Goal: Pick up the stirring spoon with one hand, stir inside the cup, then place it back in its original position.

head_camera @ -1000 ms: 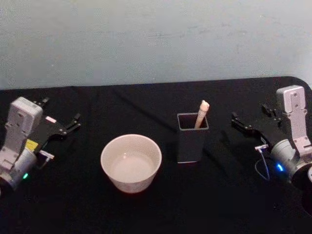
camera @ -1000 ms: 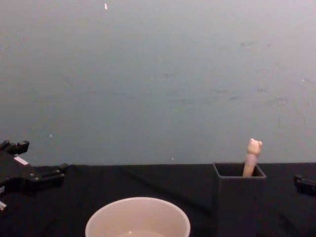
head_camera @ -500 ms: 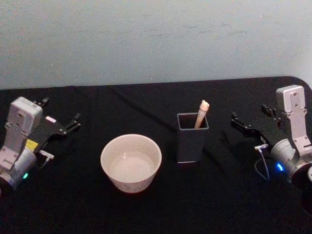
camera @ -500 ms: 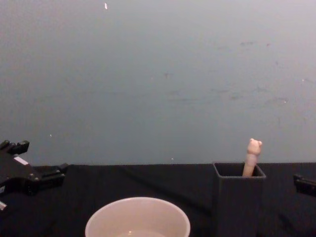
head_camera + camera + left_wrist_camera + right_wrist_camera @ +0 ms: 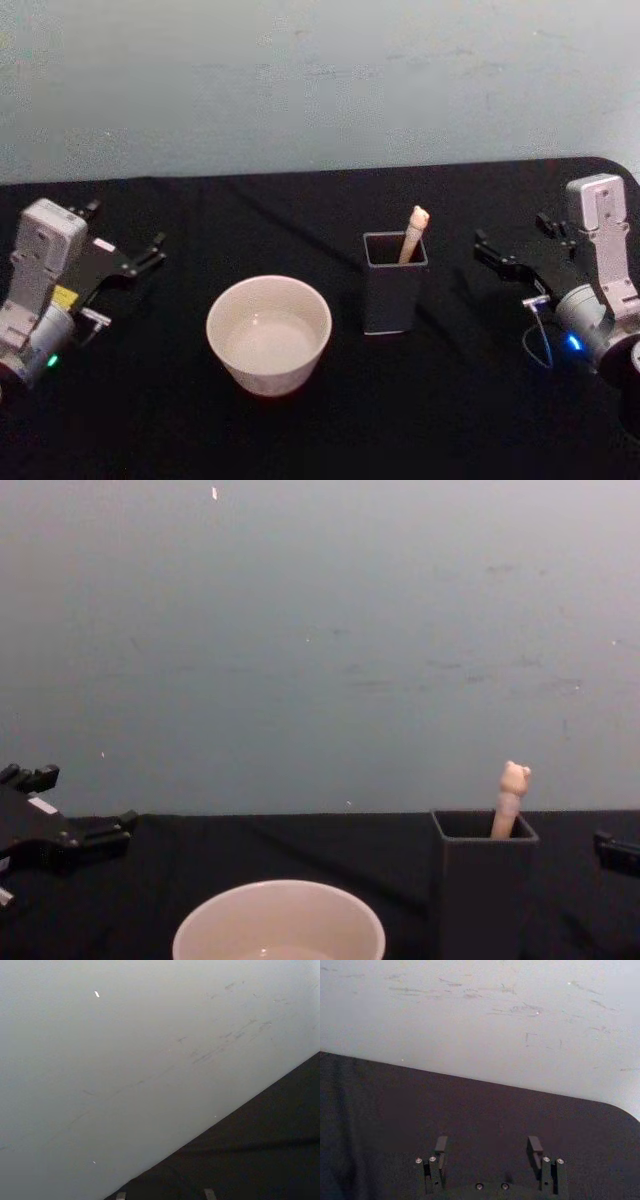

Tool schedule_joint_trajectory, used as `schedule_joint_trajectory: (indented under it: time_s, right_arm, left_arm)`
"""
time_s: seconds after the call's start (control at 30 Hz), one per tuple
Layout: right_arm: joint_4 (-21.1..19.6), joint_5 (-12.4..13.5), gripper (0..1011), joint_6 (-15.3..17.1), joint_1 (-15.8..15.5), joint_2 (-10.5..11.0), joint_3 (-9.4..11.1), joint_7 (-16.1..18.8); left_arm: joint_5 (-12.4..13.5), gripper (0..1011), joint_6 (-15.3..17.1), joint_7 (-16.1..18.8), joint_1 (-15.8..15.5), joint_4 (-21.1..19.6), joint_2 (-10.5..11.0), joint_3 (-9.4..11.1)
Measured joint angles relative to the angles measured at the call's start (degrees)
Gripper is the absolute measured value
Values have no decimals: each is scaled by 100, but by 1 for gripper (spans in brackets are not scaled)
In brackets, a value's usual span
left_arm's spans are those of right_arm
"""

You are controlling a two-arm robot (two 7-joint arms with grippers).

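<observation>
The stirring spoon (image 5: 414, 234) stands in the dark square holder (image 5: 394, 290), leaning against its far right corner, only the cream handle and its tiny bear head (image 5: 515, 777) rising above the rim; the holder sits on the black tabletop (image 5: 450, 400) between the two sets of fingers, nearer the right ones; the cup (image 5: 268, 333) rests just left of the holder, apart from it, and nearer the robot, its pale inside showing only a glint of light.

The right gripper (image 5: 515, 250) lies low over the tabletop to the right of the holder, its fingers (image 5: 487, 248) pointing toward the back of the table, well apart from the holder and spoon; in the right wrist view the two black fingers (image 5: 535, 1149) stand wide with only bare cloth between them, holding nothing; the grey-white wrist (image 5: 600, 260) sits behind them at the tabletop's right edge.

The left gripper (image 5: 125, 240) rests at the far left, its fingers (image 5: 152, 250) spread wide and empty, pointing toward the back edge of the tabletop; the cup lies to the right of those fingers, well apart; in the chest view the same fingers (image 5: 100, 832) show at the left edge, level with the tabletop's back line.
</observation>
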Motion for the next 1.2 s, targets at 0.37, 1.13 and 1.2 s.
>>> schedule_joint_trajectory:
  time_s: [0.37, 1.13, 1.2]
  right_arm:
    - [0, 1, 1002, 0, 0, 0, 0, 0]
    - [1, 1, 1002, 0, 0, 1, 0, 0]
    - [1, 1, 1002, 0, 0, 0, 0, 0]
  left_arm:
    - [0, 1002, 0, 0, 0, 0, 0, 0]
    - [0, 1001, 0, 0, 0, 0, 0, 0]
    - [0, 1001, 0, 0, 0, 0, 0, 0]
